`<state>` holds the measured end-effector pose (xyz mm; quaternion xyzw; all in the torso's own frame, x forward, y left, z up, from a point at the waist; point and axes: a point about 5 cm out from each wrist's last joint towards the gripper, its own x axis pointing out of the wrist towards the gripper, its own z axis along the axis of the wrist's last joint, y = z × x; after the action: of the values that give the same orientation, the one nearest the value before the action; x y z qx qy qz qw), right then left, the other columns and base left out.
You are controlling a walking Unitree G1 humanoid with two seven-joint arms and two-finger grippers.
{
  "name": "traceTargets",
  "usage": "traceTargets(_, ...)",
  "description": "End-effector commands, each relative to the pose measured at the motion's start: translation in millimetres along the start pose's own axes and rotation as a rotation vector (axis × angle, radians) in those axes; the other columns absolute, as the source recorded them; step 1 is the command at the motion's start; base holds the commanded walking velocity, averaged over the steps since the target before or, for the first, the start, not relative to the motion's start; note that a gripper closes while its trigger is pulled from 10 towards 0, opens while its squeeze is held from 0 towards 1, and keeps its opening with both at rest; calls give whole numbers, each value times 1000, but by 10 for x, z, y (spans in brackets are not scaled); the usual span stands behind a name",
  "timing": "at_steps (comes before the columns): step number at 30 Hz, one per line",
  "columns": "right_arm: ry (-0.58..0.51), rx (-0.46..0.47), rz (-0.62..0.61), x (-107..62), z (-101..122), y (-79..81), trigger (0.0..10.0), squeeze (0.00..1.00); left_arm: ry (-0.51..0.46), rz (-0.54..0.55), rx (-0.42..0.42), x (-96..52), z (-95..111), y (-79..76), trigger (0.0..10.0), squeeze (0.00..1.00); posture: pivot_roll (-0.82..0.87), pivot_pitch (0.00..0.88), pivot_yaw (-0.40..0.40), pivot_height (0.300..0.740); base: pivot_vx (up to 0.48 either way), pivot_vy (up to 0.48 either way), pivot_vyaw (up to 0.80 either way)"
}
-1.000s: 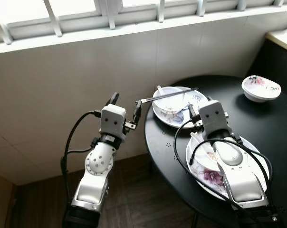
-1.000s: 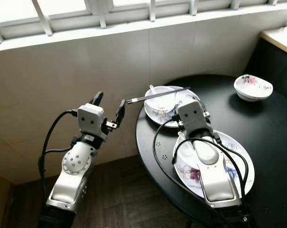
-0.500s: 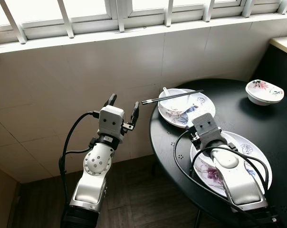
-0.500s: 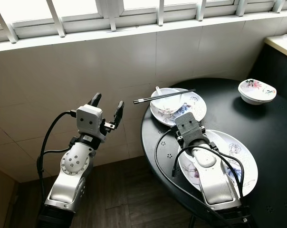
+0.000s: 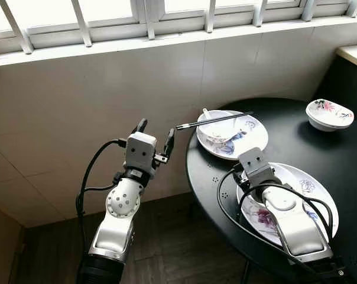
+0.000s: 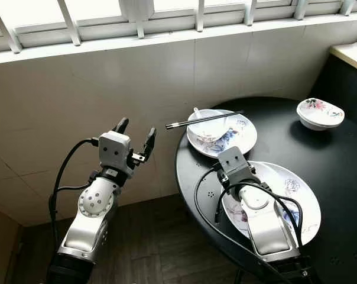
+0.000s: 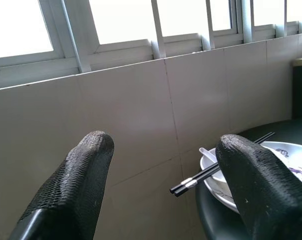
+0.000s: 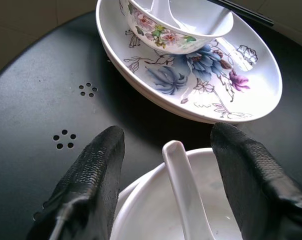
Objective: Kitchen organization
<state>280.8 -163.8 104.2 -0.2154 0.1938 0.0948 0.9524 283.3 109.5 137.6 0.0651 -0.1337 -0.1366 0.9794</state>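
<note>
Round black table (image 5: 344,160) looks like matt painted metal, pierced with small hole clusters; glossy white flower-painted ceramic plates (image 8: 251,75) and bowl (image 8: 181,30), with a smooth white glazed spoon (image 8: 183,195); black lacquered chopsticks with silvery metal tips (image 7: 211,170); rough-textured black rubbery gripper fingers (image 8: 91,175); satin silver arm shells; smooth pale wall tiles

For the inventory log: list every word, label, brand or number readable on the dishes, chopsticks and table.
No readable text anywhere.
Far plate and near plate: painted flowers, no lettering.
Bowls: floral pattern, no words.
Chopsticks: silver bands near the ends, no marking legible.
Table: small hole clusters, no label.
</note>
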Motion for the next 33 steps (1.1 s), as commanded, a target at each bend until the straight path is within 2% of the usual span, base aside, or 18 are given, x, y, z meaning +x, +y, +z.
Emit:
traceTargets(1, 27, 14, -3, 14, -44, -66, 10000, 0, -12, -5, 8, 22, 17, -17, 10000, 0, -190, 0, 15, 740, 0, 0, 0)
traceTargets(4, 32, 15, -7, 18, -55, -93, 10000, 0, -11, -5, 8, 24, 15, -18, 10000, 0, -190, 0, 15, 740, 0, 0, 0)
traceTargets(7, 47, 30, -45, 18, -88, -209, 9569, 0, -11, -4, 8, 28, 11, -22, 10000, 0, -192, 0, 14, 740, 0, 0, 0)
traceTargets(8, 42, 44, -67, 14, -80, -253, 8863, 0, -10, -3, 9, 28, 9, -22, 10000, 0, -192, 0, 14, 740, 0, 0, 0)
traceTargets(9, 39, 53, -78, 13, -73, -272, 8863, 0, -9, -3, 10, 28, 7, -22, 10000, 0, -192, 0, 14, 740, 0, 0, 0)
traceTargets(10, 38, 74, -88, 14, -69, -286, 8118, 0, -7, -3, 11, 26, 3, -22, 10000, 0, -194, 0, 14, 740, 0, 0, 0)
traceTargets(12, 38, 110, -90, 21, -68, -286, 7843, 0, -4, -5, 14, 23, -4, -24, 10000, 0, -195, 0, 15, 740, 0, 0, 0)
traceTargets(15, 50, 200, -72, 35, -90, -251, 7725, 0, 0, -9, 20, 25, -11, -27, 10000, 0, -194, 0, 16, 740, 0, 0, 0)
traceTargets(16, 56, 239, -68, 43, -105, -239, 8000, 0, 0, -9, 23, 29, -11, -26, 10000, 0, -191, 0, 16, 740, 0, 0, 0)
traceTargets(20, 76, 288, -72, 60, -161, -253, 8078, 0, 5, -10, 30, 35, -18, -19, 10000, 0, -191, 0, 17, 740, 0, 0, 0)
traceTargets(21, 76, 289, -74, 61, -166, -259, 6353, 0, 5, -9, 31, 35, -19, -17, 10000, 0, -192, 0, 17, 740, 0, 0, 0)
traceTargets(22, 76, 288, -75, 62, -167, -263, 6353, 0, 6, -9, 32, 35, -19, -16, 10000, 0, -192, 0, 17, 740, 0, 0, 0)
traceTargets(23, 76, 290, -78, 64, -171, -270, 4627, 0, 6, -9, 33, 35, -20, -15, 10000, 0, -192, 0, 17, 740, 0, 0, 0)
traceTargets(24, 76, 292, -80, 65, -174, -275, 4627, 0, 7, -9, 34, 35, -21, -15, 10000, 0, -192, 0, 17, 740, 0, 0, 0)
traceTargets(26, 76, 301, -90, 68, -180, -290, 1490, 0, 8, -8, 37, 36, -23, -14, 10000, 0, -191, 0, 17, 740, 0, 0, 0)
traceTargets(27, 75, 302, -93, 70, -180, -294, 1490, 0, 8, -7, 38, 36, -23, -13, 10000, 0, -191, 0, 17, 740, 0, 0, 0)
traceTargets(28, 71, 305, -94, 71, -177, -296, 0, 0, 8, -6, 39, 37, -25, -12, 10000, 0, -190, 0, 16, 740, 0, 0, 0)
traceTargets(33, 40, 293, -110, 64, -130, -315, 0, 0, 9, -4, 43, 39, -28, -8, 10000, 0, -190, 0, 16, 740, 0, 0, 0)
